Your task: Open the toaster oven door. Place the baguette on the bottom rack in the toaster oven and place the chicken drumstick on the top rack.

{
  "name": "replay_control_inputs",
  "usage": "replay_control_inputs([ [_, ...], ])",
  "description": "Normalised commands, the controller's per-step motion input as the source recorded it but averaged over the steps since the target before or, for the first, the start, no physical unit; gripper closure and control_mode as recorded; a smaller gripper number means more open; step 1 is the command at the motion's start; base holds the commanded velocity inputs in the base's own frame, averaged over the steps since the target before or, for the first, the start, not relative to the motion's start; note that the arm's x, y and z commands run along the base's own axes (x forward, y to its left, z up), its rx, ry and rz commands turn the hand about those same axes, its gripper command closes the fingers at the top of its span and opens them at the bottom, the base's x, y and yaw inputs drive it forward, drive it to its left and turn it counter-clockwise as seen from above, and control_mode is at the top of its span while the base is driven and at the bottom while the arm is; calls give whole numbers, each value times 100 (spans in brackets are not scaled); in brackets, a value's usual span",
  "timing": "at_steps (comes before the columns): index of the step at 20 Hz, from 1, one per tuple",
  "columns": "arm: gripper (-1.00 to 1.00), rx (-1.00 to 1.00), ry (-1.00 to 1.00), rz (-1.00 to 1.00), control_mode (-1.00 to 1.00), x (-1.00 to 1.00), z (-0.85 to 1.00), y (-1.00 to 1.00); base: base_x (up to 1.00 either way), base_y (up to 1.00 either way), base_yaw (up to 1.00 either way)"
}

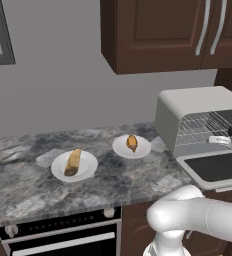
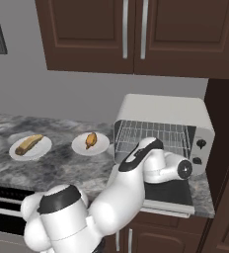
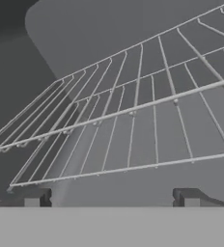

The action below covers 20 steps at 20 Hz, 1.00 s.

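We see one oven on the counter, and its door is down and lies flat in front of it. Our gripper is right at the open mouth of the oven, over the flat door. Its two dark fingertips are wide apart and hold nothing. Straight ahead of the hand we count two wire racks. The top rack is farther up and back from the fingertips. The bottom rack is nearer to them, just in front. Both racks are bare. From the hand camera we cannot tell if the tips touch the oven floor. Off to the hand's left side, well apart from it, we count two white plates on the counter. The nearer plate holds one drumstick, small and orange-brown. The farther plate holds one baguette, long and tan, and it lies across the plate. The two plates sit near each other but do not touch. Above the oven and the hand there are dark brown cabinets with two long silver handles side by side. Below the counter, under the plates, we see a black stove front with two round knobs.
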Motion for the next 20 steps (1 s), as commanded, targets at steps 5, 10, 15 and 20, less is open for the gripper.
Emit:
replay_control_inputs([
  [5,-100,6,4,0,-100,0,-10,2,0,0,0],
  [10,-100,10,2,0,-100,0,-10,0,0,0,0],
  [15,-100,7,1,-1,-100,4,-2,-1,0,0,0],
  [20,-100,6,6,-4,-100,5,-4,1,0,0,0],
])
